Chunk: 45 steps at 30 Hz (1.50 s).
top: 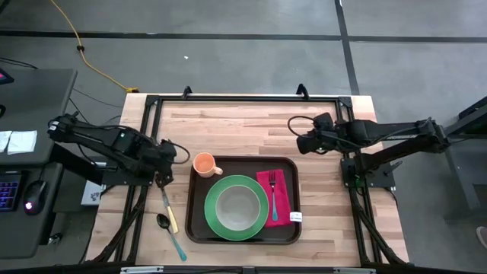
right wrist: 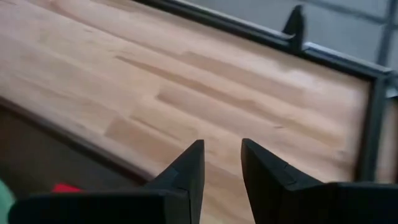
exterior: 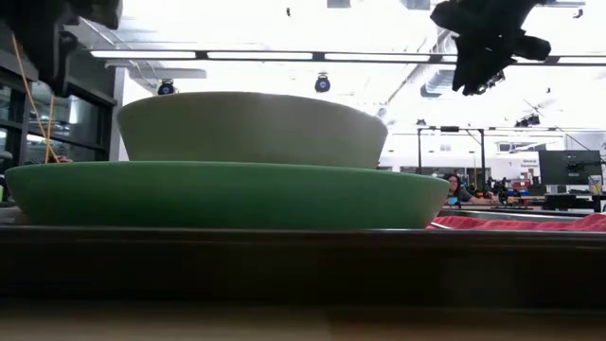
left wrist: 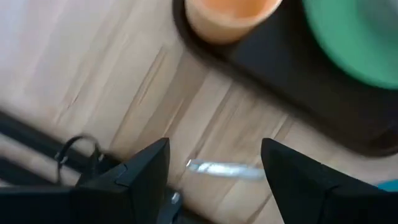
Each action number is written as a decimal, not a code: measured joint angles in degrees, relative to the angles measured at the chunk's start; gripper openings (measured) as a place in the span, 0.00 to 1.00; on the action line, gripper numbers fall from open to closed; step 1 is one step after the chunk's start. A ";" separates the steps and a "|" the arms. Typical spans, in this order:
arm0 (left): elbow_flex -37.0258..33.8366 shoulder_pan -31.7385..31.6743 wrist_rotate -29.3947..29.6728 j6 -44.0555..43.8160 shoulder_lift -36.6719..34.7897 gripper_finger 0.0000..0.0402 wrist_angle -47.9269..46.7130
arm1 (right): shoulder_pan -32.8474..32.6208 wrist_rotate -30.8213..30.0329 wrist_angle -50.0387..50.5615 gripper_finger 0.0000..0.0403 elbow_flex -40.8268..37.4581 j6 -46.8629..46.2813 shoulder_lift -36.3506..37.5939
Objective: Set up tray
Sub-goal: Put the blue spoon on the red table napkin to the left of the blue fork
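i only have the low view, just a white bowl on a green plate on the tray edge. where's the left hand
Observer: The left hand hangs open above a yellow-handled table knife, on the bare wood left of the large dark brown rectangular plastic tray.
Operator: anything else off the tray
Observer: A teal-handled spoon lies beside that knife.
Operator: and the right hand
Observer: It is moving above the wooden table, behind the tray's far right corner.
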<state>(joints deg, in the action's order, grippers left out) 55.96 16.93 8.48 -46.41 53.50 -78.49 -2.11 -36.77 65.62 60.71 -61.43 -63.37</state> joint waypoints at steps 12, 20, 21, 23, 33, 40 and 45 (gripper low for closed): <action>0.02 9.37 -1.99 -6.12 2.48 0.70 -3.81 | -0.68 -8.12 5.06 0.21 -6.60 -3.83 2.67; 0.02 15.86 -1.11 -14.34 2.53 0.70 -2.90 | -0.68 -7.30 -3.47 0.21 -17.44 -4.20 13.80; 0.02 16.31 -0.58 -15.31 2.53 0.70 -2.33 | -0.68 -7.35 -4.73 0.21 -18.91 -4.07 15.59; 0.02 16.99 0.31 -16.99 2.62 0.70 -1.14 | -0.68 -7.63 -6.91 0.21 -21.63 -3.79 18.97; 0.02 16.87 -3.37 -28.23 7.58 0.70 2.14 | -0.66 -5.11 -12.14 0.21 -28.71 1.28 31.29; 0.02 16.87 -5.92 -34.78 13.96 0.70 8.41 | -0.66 -5.51 -11.86 0.21 -29.03 3.96 34.05; 0.02 16.87 -9.52 -38.54 19.06 0.71 12.75 | -0.66 -5.51 -11.21 0.21 -29.03 4.96 34.22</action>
<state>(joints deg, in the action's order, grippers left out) 55.99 33.80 -1.05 -84.96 72.56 -65.74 -2.76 -42.28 54.40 31.68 -56.47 -29.15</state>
